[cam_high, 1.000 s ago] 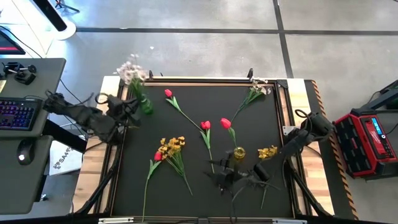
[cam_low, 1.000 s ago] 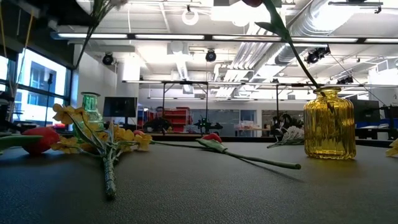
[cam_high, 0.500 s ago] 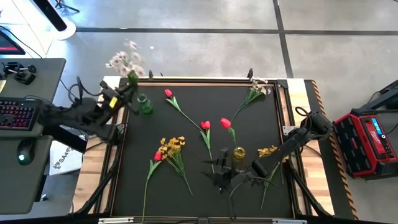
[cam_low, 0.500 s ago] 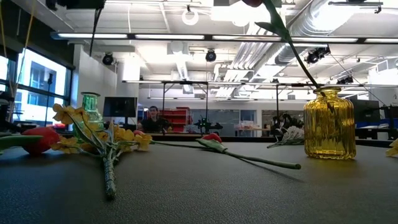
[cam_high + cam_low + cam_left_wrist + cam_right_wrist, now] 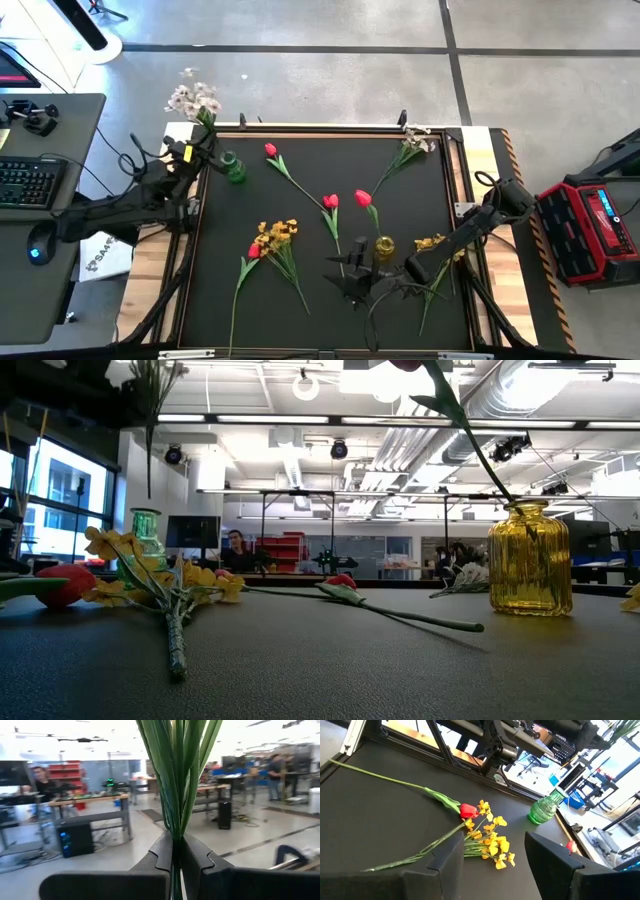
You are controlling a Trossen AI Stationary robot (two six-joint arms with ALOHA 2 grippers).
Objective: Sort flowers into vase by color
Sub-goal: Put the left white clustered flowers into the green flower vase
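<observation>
My left gripper [image 5: 203,143] is at the table's far left corner, shut on a sprig of white flowers [image 5: 193,98]. The sprig's lower end [image 5: 148,485] hangs just above the green vase [image 5: 145,528]. A yellow vase [image 5: 384,245] holds one red tulip [image 5: 362,198]. On the mat lie red tulips [image 5: 270,150] [image 5: 330,201], a yellow bunch [image 5: 277,235] beside another tulip [image 5: 253,252], a second yellow bunch [image 5: 430,243] and a white sprig [image 5: 410,146]. My right gripper [image 5: 352,283] hovers open near the front, facing the yellow bunch [image 5: 487,837]. My left gripper pinches the white sprig's green stems [image 5: 176,827] between its two fingers, below the leaves. The fingers come in about level and lie across the stems. The sprig stands upright, blossoms on top, lifted clear of the table and the vase.
The black mat has a raised wooden frame [image 5: 330,128]. A desk with a keyboard [image 5: 25,180] stands left of the table and a red case [image 5: 595,225] to the right. A person [image 5: 236,545] sits in the room beyond.
My left gripper has swung toward the table's left edge and turned, keeping its hold. The white sprig, slanted over the green vase before, now stands upright, and its blossoms have gone toward the far left corner.
</observation>
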